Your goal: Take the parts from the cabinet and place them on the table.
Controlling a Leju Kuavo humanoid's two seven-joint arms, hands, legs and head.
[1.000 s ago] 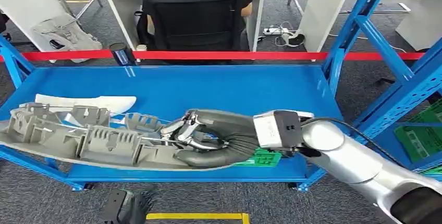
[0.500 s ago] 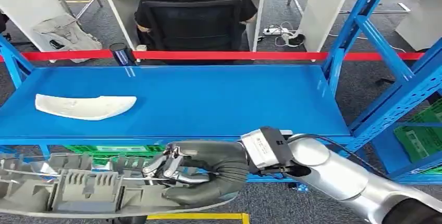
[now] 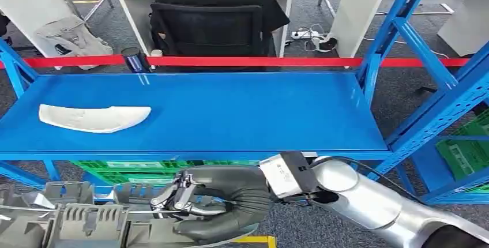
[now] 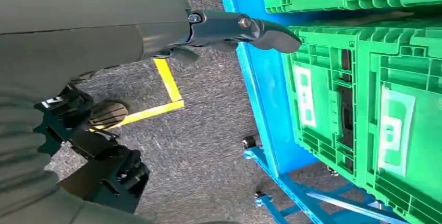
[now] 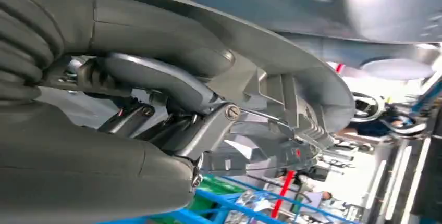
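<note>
1. Below the front edge of the blue shelf [image 3: 230, 115], the right hand [image 3: 199, 202] holds a long grey part [image 3: 86, 222] out in the air, clear of the cabinet.
2. On the shelf one white part [image 3: 95, 117] lies flat near the left end. It looks like it is not picked up yet.
3. I think the task is about half way: one part is out, but it is not on any table yet. I cannot see the table the parts should go on.
4. The right hand's fingers [image 3: 173, 196] are curled tight around the rim of the grey part, near its right end. From the right wrist, the fingers [image 5: 156, 83] press on the part's ribbed side, with the thumb under it.
5. The left hand [image 4: 229, 26] hangs low by the floor, beside green crates [image 4: 365, 104]. It holds nothing. Its fingers look loose, but I cannot tell how far apart they are.
</note>
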